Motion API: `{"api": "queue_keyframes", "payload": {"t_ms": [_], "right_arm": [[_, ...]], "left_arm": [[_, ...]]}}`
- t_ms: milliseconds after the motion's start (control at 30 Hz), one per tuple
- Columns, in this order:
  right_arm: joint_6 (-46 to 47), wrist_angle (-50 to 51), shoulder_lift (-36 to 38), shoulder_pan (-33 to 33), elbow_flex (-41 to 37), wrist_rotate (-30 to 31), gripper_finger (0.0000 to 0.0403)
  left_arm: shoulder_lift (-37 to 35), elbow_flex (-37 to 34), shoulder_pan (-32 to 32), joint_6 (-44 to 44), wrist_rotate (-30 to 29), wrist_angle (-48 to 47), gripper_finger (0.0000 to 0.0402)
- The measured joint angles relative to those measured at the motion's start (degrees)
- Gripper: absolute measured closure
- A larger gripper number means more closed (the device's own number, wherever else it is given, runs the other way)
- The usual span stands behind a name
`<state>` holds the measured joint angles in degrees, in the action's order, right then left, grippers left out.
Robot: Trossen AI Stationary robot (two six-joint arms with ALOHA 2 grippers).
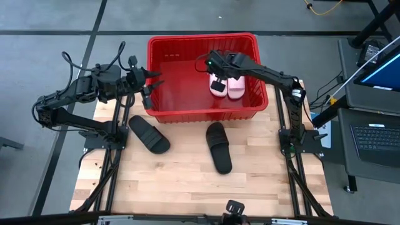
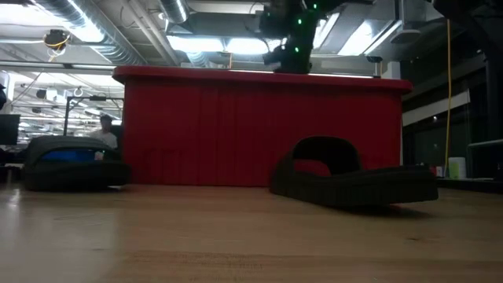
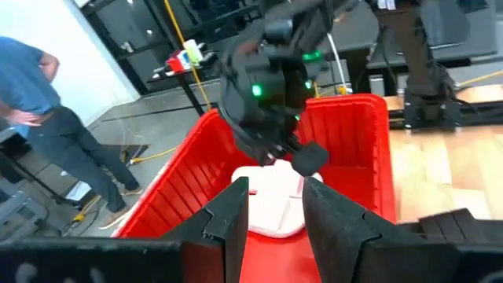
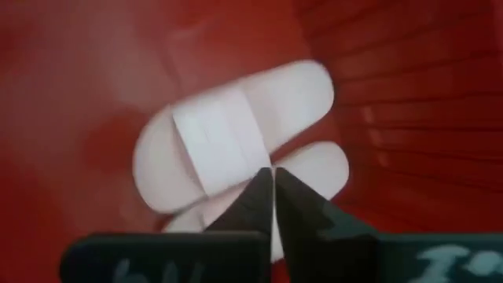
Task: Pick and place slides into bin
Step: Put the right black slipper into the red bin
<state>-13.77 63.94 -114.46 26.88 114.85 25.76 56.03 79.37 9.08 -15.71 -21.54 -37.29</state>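
Your right claw (image 1: 218, 80) hangs inside the red bin (image 1: 164, 44), fingers pressed together on nothing, just above the two pink slides (image 1: 227, 86) lying side by side. Your left claw (image 1: 152, 89) waits spread apart at the bin's left wall. Both black slides (image 1: 149, 133) rest on the tabletop (image 1: 181, 175).

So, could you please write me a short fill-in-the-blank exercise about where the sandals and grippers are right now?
1. Both pale pink sandals lie inside the red ____.
2. The number of black sandals lying on the wooden table is ____.
3. The gripper above the pink sandals belongs to the ____ arm.
4. The left gripper is at the crate's ____ wall, fingers open.

Missing words: crate; two; right; left
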Motion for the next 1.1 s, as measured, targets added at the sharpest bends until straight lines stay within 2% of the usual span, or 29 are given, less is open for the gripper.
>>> {"api": "queue_keyframes", "payload": {"t_ms": [200, 367, 467, 667, 900, 1000, 1100], "right_arm": [[4.5, -0.78, 0.03, -1.63, 2.97, -1.94, 0.0371], [4.56, -3.38, 0.01, -2.33, 2.97, -3.38, 0.0379], [5.26, -7.72, 0.01, -2.69, 2.97, -5.32, 0.0388], [4.45, -13.47, 0.01, -4.04, 2.97, -8.23, 0.0398], [-0.11, -15.76, 1.53, -9.88, 2.95, -8.94, 0.04], [-2.52, -14.57, 2.38, -13.06, 3.86, -6.05, 0.0401], [-4.53, -10.6, 2.45, -15.9, 7.23, -0.06, 0.0401]], "left_arm": [[0.0, 0.0, 0.0, 0.0, 1.67, -0.58, 0.0286], [-0.04, 0.0, -0.04, 0.0, 15.05, -0.56, 0.0286], [-0.15, -0.56, -0.02, 0.0, 19.33, -0.39, 0.0286], [-1.43, -4.16, 0.0, 3.22, 19.58, -0.16, 0.0308], [-4.11, -8.92, -1.7, 4.71, 19.63, 3.82, 0.0383], [-5.53, -9.2, -2.87, 2.9, 19.67, 4.94, 0.0397], [-7.36, -9.2, -3.96, 1.71, 19.65, 6.32, 0.0398]]}}
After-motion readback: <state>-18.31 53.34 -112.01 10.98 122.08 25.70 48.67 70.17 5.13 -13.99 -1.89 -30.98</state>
